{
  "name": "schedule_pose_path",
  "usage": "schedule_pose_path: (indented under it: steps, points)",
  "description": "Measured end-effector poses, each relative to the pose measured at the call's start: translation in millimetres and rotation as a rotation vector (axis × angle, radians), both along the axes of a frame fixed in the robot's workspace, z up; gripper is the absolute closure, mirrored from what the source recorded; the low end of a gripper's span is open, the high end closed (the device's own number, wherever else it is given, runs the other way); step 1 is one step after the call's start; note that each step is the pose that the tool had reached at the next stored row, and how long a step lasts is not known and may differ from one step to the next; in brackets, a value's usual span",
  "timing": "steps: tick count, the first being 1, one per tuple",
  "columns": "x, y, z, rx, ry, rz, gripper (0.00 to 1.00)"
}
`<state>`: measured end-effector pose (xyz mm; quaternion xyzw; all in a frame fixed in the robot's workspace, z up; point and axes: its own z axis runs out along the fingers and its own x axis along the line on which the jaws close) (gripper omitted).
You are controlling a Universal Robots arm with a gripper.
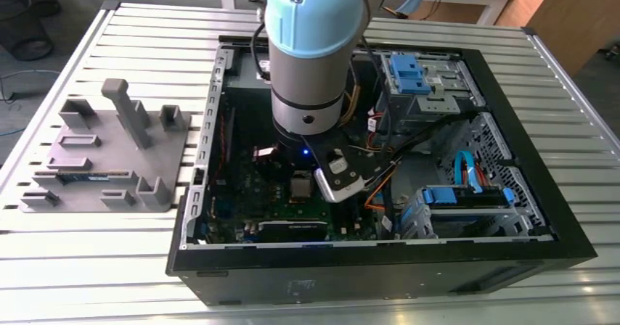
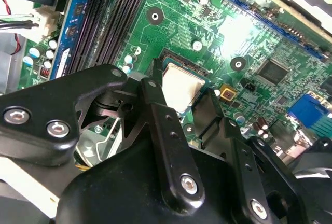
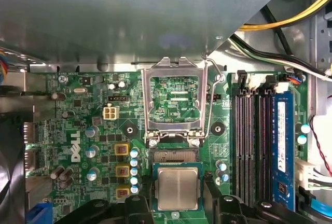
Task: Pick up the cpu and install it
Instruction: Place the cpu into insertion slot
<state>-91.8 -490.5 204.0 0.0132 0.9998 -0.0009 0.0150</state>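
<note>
The cpu (image 3: 177,187), a small square chip with a silvery top, sits between my gripper's (image 3: 177,199) two black fingers (image 3: 141,206), just over the motherboard's socket (image 3: 176,155). A strip of socket contacts shows beside the chip's edge. The socket's metal load frame (image 3: 174,99) stands flipped open with its lever raised. In the second wrist view the fingers (image 2: 155,97) flank the cpu (image 2: 181,85) closely on both sides. The exterior view shows the arm reaching down into the open computer case (image 1: 388,263), with the cpu (image 1: 301,186) low over the green board.
Memory slots (image 3: 251,141) and a blue-labelled module (image 3: 282,141) run beside the socket. Yellow and black cables (image 3: 280,22) cross nearby. A grey fixture tray (image 1: 97,158) with upright posts stands at the exterior view's left. Grey drive cages (image 1: 417,75) with blue latches fill the case's right side.
</note>
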Motion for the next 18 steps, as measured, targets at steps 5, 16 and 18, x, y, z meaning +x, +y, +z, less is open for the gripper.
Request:
schedule_pose_path:
  steps: [5,16,18]
  points:
    - [0.0,-0.1,-4.8,-0.0002,0.0001,0.000,0.53]
    - [0.0,-0.1,-8.3,0.0119,0.0001,0.003,0.53]
    - [0.0,-0.1,-9.7,0.0115,0.0001,0.006,0.53]
